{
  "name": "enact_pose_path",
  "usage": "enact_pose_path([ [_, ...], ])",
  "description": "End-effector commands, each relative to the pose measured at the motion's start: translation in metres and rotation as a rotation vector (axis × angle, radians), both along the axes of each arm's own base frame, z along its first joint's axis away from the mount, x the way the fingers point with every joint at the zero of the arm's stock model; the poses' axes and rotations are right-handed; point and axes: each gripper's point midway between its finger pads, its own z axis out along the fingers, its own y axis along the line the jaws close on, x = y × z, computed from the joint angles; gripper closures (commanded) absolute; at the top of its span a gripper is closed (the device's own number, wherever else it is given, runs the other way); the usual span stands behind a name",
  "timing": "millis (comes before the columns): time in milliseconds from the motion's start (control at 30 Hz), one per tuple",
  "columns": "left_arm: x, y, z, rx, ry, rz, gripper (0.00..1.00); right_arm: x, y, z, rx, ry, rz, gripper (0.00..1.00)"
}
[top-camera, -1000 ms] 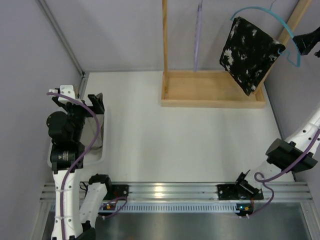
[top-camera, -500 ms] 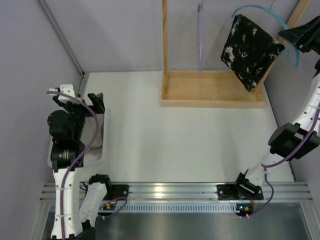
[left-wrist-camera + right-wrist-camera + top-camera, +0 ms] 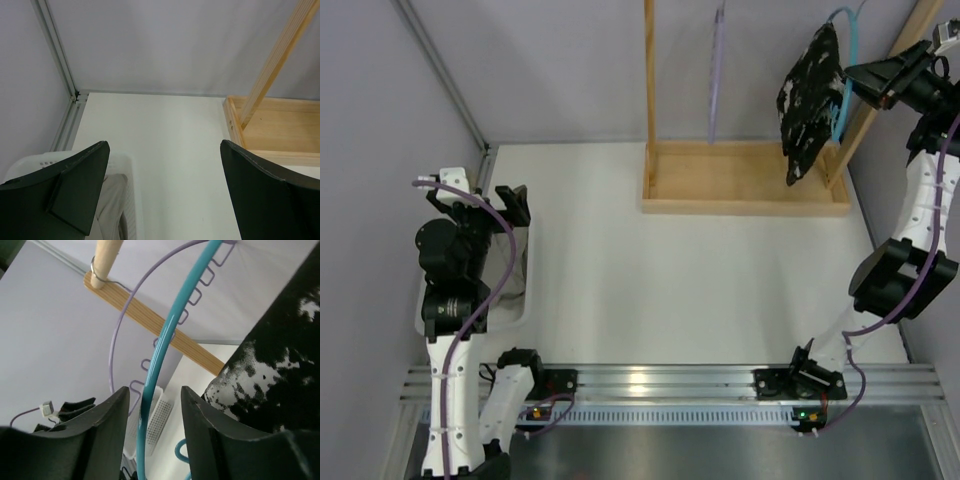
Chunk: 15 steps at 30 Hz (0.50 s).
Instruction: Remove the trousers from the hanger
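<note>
Black trousers with white speckles [image 3: 808, 95] hang folded over a teal hanger [image 3: 844, 60] at the right end of the wooden rack, turned nearly edge-on to the top camera. My right gripper [image 3: 855, 78] is raised beside them. In the right wrist view the hanger's thin teal rod [image 3: 165, 340] runs between the fingers of my right gripper [image 3: 154, 390], close to the left one, with a gap to the right one; the trousers [image 3: 280, 365] hang just right of the jaws. My left gripper [image 3: 515, 205] hovers wide open and holds nothing [image 3: 165, 145].
A bare purple hanger [image 3: 716, 70] hangs at the rack's middle. The wooden rack's tray base [image 3: 745, 180] stands at the back. A white basket [image 3: 515, 290] with beige cloth [image 3: 110, 200] sits under my left gripper. Grey walls enclose left, back and right.
My right gripper swung left onto the teal hanger and its jaws narrowed around the rod. The hanger and trousers turned from broadside to nearly edge-on. The left arm stayed still.
</note>
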Motion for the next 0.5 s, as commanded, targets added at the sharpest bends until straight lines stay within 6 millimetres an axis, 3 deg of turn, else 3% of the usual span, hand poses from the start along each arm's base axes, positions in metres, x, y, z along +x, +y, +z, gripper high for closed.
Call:
enact_pose_path([
  [0,0.001,0.0,0.005,-0.01,-0.016,0.001,0.02,-0.02,0.021,0.039,-0.015,-0.123,0.055,0.54],
  [133,0.001,0.001,0.004,-0.011,-0.013,0.003,0.01,-0.022,0.039,0.046,-0.003,-0.138,0.102,0.63],
  [400,0.0,0.002,0.006,0.001,-0.013,0.011,0.01,-0.004,0.06,0.039,0.056,-0.077,0.087,0.61],
  [467,-0.001,0.002,0.007,0.001,-0.015,0.011,0.02,-0.001,0.06,0.039,0.067,-0.067,0.065,0.53],
])
